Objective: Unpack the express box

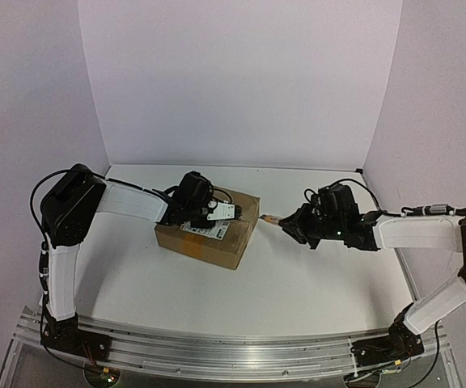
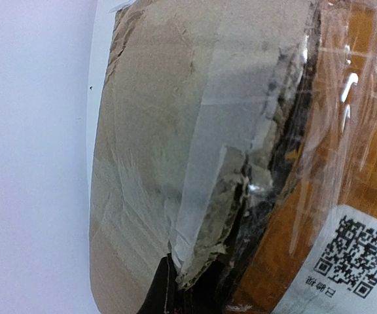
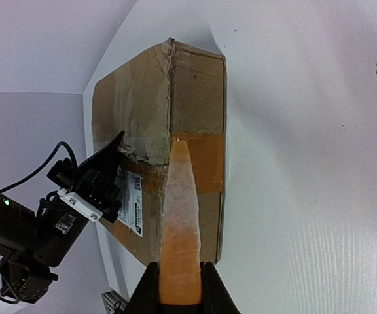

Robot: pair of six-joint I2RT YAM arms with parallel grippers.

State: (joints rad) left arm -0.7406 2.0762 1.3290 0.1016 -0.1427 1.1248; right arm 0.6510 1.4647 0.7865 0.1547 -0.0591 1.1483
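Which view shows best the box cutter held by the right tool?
The right wrist view: the box cutter shows whole from its tip to the right tool. The top view shows a small tip; in the left wrist view it is unclear.

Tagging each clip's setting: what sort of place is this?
Likely a lab robot cell: plain white walls enclose a white table bearing a box, and the left arm and right arm stand on an aluminium rail.

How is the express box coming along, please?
Left claw shut, at the express box top. Right claw shut on box cutter, its tip towards the box. Nothing in the way.
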